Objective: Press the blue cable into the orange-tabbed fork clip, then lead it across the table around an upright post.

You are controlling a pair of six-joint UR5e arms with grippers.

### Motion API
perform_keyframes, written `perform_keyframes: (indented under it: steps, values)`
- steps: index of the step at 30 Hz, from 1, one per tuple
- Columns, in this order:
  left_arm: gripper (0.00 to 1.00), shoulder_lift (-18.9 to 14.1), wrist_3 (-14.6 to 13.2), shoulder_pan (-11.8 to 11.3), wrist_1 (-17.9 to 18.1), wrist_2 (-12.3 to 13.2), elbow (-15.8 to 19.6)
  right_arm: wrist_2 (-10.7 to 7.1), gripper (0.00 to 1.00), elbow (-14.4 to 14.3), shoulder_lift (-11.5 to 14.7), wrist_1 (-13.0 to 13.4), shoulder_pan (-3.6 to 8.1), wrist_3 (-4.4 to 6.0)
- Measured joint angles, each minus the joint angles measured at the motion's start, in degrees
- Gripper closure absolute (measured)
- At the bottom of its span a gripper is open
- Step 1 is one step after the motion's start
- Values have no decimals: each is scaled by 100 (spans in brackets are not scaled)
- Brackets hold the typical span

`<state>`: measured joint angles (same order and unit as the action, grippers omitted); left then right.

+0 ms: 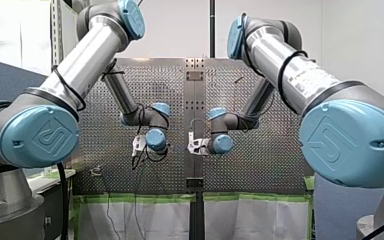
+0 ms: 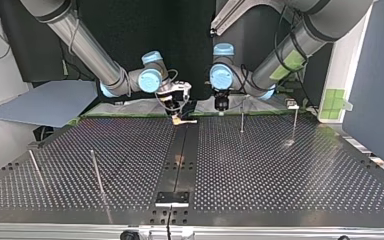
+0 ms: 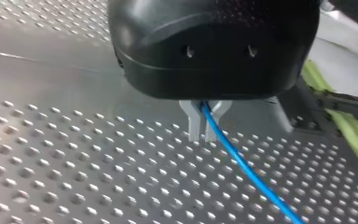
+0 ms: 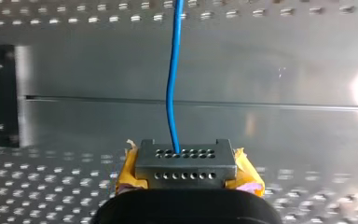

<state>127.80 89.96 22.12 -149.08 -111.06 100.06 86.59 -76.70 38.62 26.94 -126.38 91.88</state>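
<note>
Both grippers work at the table's point(image 2: 280, 175) edge nearest the arms, close to the bare strip point(image 2: 180, 150) that runs down its middle. My left gripper point(image 3: 202, 135) has its 2 metal fingers pinched together on the blue cable point(image 3: 242, 163), which leaves them and trails low over the perforated surface. I judge that this hold near the base of the fingers is meant to let the cable be steered precisely. My right gripper point(image 4: 186, 161), with yellow pads showing either side of its perforated tip, looks closed on the same cable, which runs straight ahead from it across the strip. With 2 holds set close together, a short span would be taut enough to push down into a slot. I cannot pick out the orange-tabbed fork clip with certainty, so the pressing looks not yet done. An upright post point(image 2: 242, 119) stands near that same edge, just beside my left gripper — a likely turning point for the lead across.
</note>
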Motion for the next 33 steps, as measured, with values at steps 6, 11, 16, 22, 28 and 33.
perform_keyframes:
  steps: [6, 11, 16, 22, 28, 33]
  values:
    - [100, -166, 42, 109, -47, -7, 1, 46, 100, 0, 223, -99, -26, -15]
    - [100, -247, 51, 197, -51, -4, 1, 81, 100, -5, 419, -192, -32, -25]
    - [100, -418, 65, 259, -42, 30, -3, 102, 100, -7, 655, -261, -41, -28]
    - [100, -601, 106, 300, -31, 126, -21, 111, 100, -8, 797, -299, -47, -28]
    - [100, -628, 129, 331, -44, 141, -60, 113, 100, -9, 993, -379, -20, -28]
    - [100, -629, 121, 361, -157, 128, -173, 113, 100, -9, 1129, -416, 13, -23]
